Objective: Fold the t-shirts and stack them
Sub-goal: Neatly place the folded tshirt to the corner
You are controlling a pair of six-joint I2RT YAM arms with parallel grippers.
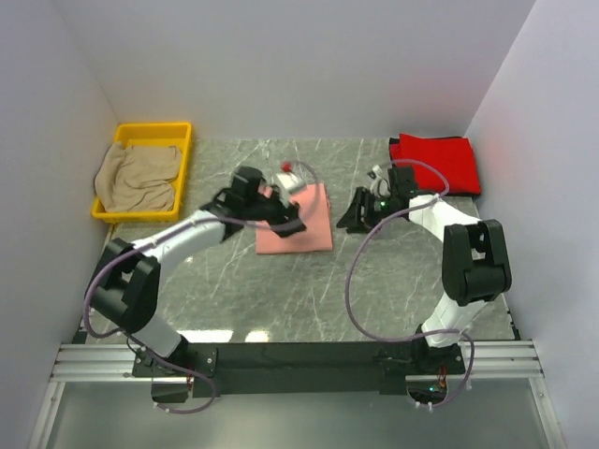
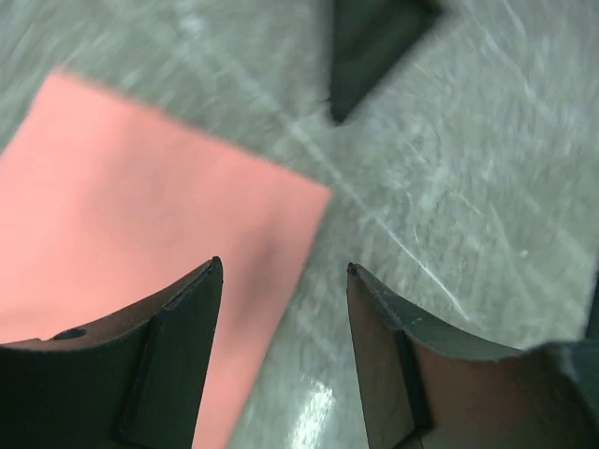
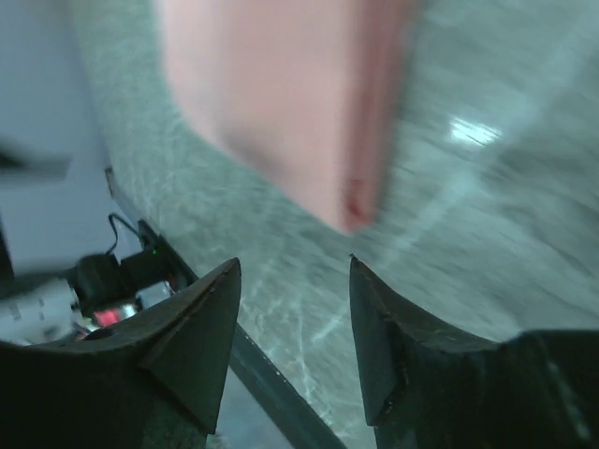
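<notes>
The salmon-pink t-shirt (image 1: 298,223) lies folded flat in a rectangle at the table's middle; it also shows in the left wrist view (image 2: 131,224) and blurred in the right wrist view (image 3: 281,84). The bright red t-shirt (image 1: 438,161) lies folded at the back right. The beige-tan t-shirt (image 1: 138,176) is crumpled in the yellow bin (image 1: 183,168). My left gripper (image 1: 290,221) is open and empty, over the pink shirt's right edge (image 2: 284,267). My right gripper (image 1: 354,217) is open and empty, above bare table to the right of the pink shirt (image 3: 292,262).
The marble-patterned table (image 1: 309,299) is walled by white panels on three sides. The yellow bin stands at the back left. The arms' base rail (image 1: 299,360) runs along the near edge. Cables loop around the right arm (image 1: 360,281).
</notes>
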